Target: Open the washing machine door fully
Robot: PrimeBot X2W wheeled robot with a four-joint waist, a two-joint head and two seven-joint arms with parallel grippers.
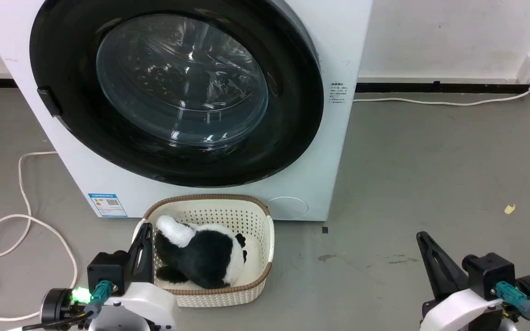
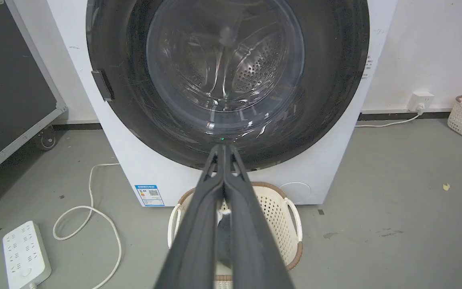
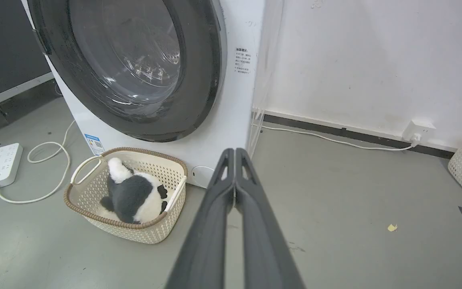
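While my two long dark-fingered grippers, left [image 1: 145, 230] and right [image 1: 423, 239], sit pinched together and empty, the large round black-rimmed glass washing machine door [image 1: 177, 87] lies closed against the machine, ahead of and above both. Its small black handle tab [image 1: 48, 102] is on the left edge, so my left arm is nearer. I count one door, one tab, two grippers, and one cream perforated basket [image 1: 270, 234] directly below.

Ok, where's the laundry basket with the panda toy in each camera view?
Head view: basket at the bottom, left of centre.
Left wrist view: basket at bottom centre, partly hidden by the left gripper.
Right wrist view: basket at lower left.
Shared landmark: the blue label near the basket's left side.
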